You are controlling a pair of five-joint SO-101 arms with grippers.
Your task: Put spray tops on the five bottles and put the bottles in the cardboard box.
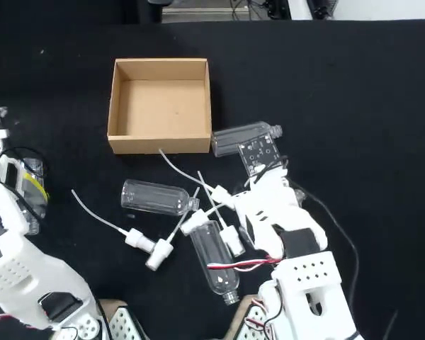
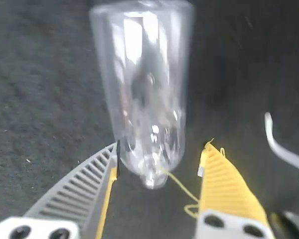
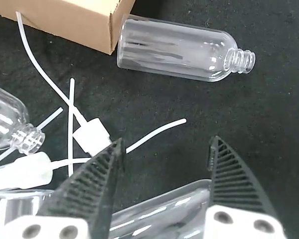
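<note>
With both claws apart, I centre the left claw [image 2: 160, 148] squarely on its bottle [image 2: 142, 74] before closing, and hold the right claw [image 3: 167, 141] over a clear bottle [image 3: 92, 135].

Cardboard box [image 1: 159, 145]: brown, open-topped, empty, upright toward the worktop's far edge.
Box-side bottle [image 1: 244, 138]: clear, uncapped, on its side, base just beside the box's near right corner.
Middle bottle [image 1: 156, 197]: clear, uncapped, lying mid-worktop.
Near bottle [image 1: 216, 258]: clear, lying, neck toward the near edge.
Left-edge bottle [image 1: 30, 185]: clear, lying on its side.
Spray tops [image 1: 138, 237]: white, loose, long-tubed, scattered between the middle and near bottles.
</note>
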